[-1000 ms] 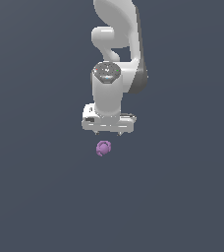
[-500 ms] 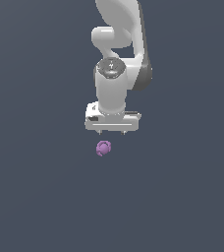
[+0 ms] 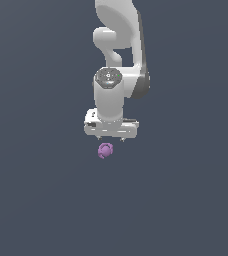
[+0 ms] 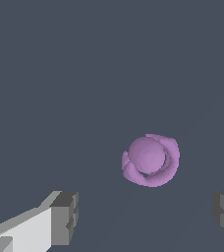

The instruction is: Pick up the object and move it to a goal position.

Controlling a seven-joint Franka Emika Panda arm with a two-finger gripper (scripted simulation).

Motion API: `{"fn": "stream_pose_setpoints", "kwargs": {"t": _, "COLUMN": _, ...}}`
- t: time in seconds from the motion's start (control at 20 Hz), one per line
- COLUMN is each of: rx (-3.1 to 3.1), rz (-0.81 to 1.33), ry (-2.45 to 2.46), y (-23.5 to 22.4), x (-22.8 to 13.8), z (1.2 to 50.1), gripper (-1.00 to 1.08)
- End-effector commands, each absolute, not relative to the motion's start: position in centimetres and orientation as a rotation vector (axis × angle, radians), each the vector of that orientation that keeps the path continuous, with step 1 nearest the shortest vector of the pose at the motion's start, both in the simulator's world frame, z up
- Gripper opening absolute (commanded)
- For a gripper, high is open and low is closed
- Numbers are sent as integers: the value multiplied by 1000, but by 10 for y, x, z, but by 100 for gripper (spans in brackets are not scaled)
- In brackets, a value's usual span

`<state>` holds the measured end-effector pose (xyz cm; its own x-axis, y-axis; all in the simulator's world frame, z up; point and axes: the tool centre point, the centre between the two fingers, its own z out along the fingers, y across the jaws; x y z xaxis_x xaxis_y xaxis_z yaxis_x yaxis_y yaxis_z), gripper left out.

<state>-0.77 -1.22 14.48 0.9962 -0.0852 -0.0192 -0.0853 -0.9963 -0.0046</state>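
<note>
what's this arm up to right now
A white robot arm is going for a small purple object lying on the dark floor. Its gripper is open and points down close over the object, nearly lined up with it. In the wrist view the object sits between the two fingers, not touched. Nothing is grasped yet.

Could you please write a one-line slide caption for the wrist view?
Open end effector poised above the small purple object, fingers apart and not touching it.
</note>
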Motion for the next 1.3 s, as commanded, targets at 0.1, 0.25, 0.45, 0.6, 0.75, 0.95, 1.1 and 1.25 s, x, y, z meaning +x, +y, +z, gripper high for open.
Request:
{"fn": "stream_pose_setpoints", "kwargs": {"t": 0.1, "rx": -3127, "rz": 17, "ry": 257, "y": -26, "x": -8, "z": 118, "gripper": 100}}
{"fn": "stream_pose_setpoints", "kwargs": {"t": 0.25, "rx": -3122, "rz": 8, "ry": 325, "y": -34, "x": -8, "z": 103, "gripper": 100}}
{"fn": "stream_pose_setpoints", "kwargs": {"t": 0.45, "rx": -3118, "rz": 2, "ry": 378, "y": -41, "x": -9, "z": 92, "gripper": 100}}
{"fn": "stream_pose_setpoints", "kwargs": {"t": 0.6, "rx": -3117, "rz": 0, "ry": 390, "y": -42, "x": -9, "z": 89, "gripper": 100}}
{"fn": "stream_pose_setpoints", "kwargs": {"t": 0.75, "rx": -3118, "rz": 3, "ry": 383, "y": -41, "x": -9, "z": 89, "gripper": 100}}
{"fn": "stream_pose_setpoints", "kwargs": {"t": 0.95, "rx": -3118, "rz": 2, "ry": 385, "y": -42, "x": -10, "z": 78, "gripper": 100}}
{"fn": "stream_pose_setpoints", "kwargs": {"t": 1.1, "rx": -3118, "rz": 1, "ry": 387, "y": -42, "x": -10, "z": 63, "gripper": 100}}
{"fn": "stream_pose_setpoints", "kwargs": {"t": 1.25, "rx": -3118, "rz": 1, "ry": 388, "y": -42, "x": -10, "z": 49, "gripper": 100}}
